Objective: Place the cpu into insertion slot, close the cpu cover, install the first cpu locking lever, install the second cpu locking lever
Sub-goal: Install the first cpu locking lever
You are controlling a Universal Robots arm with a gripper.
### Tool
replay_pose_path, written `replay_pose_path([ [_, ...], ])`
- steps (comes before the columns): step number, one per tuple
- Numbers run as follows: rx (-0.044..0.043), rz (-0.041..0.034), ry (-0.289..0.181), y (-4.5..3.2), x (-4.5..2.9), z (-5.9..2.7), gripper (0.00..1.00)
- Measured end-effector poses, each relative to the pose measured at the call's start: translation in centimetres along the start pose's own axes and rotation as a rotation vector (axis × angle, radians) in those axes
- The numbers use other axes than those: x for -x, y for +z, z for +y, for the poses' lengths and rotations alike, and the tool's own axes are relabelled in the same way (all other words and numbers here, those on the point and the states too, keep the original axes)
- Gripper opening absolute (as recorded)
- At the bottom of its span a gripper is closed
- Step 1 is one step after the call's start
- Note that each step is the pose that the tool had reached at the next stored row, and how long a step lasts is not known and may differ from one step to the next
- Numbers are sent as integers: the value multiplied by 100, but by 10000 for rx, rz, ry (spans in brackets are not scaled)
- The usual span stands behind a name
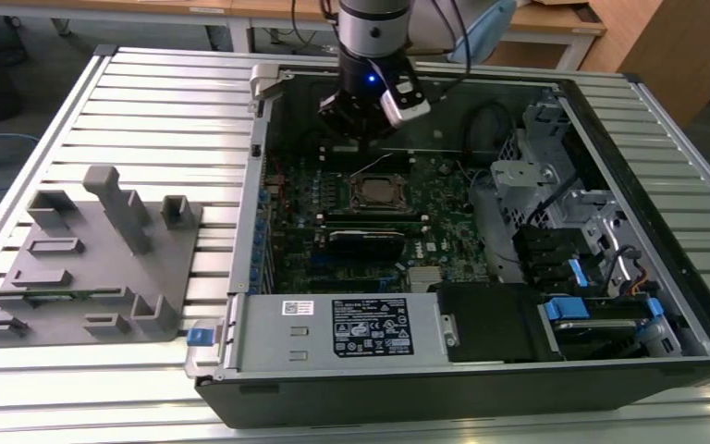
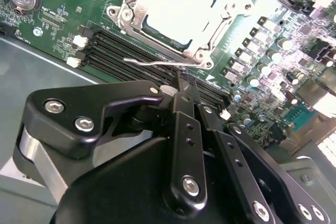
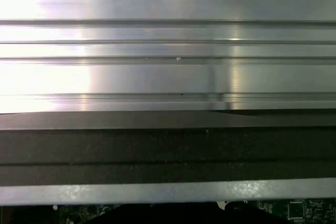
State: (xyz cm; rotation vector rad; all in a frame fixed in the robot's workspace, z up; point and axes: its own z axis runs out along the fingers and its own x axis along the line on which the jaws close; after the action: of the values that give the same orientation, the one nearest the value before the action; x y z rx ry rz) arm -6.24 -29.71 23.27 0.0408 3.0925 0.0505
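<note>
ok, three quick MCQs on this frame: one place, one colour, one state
1. In the exterior view, where is the grey fixture relative to the computer case?
A) to its left
B) to its right
C) inside it

2. The circuit board around the insertion slot is:
A) blue
B) red
C) green

3. The cpu is:
A) on the grey fixture
B) seated in the insertion slot
C) tilted against the case wall

Answers:
1 A: it sits at the exterior view's left of the case.
2 C: green shows in the second wrist view.
3 B: its pale metal top lies flat inside the socket frame.
</note>
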Motion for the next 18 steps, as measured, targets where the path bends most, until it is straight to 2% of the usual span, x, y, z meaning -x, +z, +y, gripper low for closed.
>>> replay_pose_path([
  [18, 4, -2, 0, 28, 4, 0, 10],
])
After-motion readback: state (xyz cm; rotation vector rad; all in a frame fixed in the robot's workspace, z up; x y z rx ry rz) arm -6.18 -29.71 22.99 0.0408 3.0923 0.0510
